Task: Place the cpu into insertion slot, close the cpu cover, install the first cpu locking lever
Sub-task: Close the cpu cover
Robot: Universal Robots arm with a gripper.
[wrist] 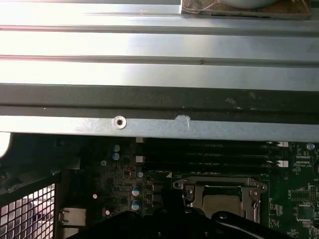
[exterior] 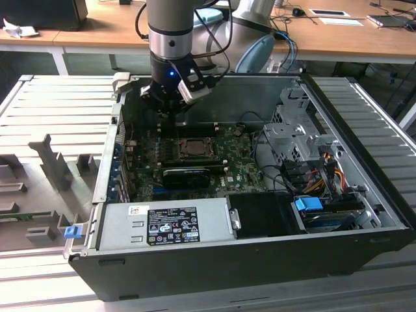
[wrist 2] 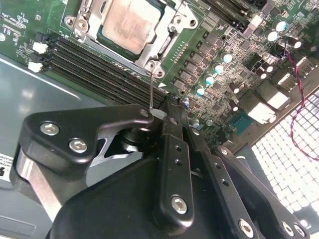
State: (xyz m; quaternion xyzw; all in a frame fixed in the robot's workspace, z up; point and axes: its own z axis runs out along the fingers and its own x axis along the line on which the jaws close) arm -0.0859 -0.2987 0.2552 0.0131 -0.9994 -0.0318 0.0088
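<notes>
Second wrist view: we see the gripper [wrist 2: 164,110] pinched on the upright locking lever [wrist 2: 150,85] beside the closed cpu cover [wrist 2: 168,41]; it needs, we judge, swinging down.

The cpu [wrist 2: 130,22] is pale beige-grey, framed by the silver cpu cover [wrist 2: 169,37]. The motherboard [wrist 2: 20,45] is green, dotted with teal-topped capacitors [wrist 2: 218,68]. The claw [wrist 2: 168,105] is black. The counter [exterior: 39,104] is grey, striped with ridges.

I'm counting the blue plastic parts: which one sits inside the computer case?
The blue clip on the drive bay at the exterior view's right; the other blue tab sits on the case at its outer corner, at the exterior view's left.
</notes>
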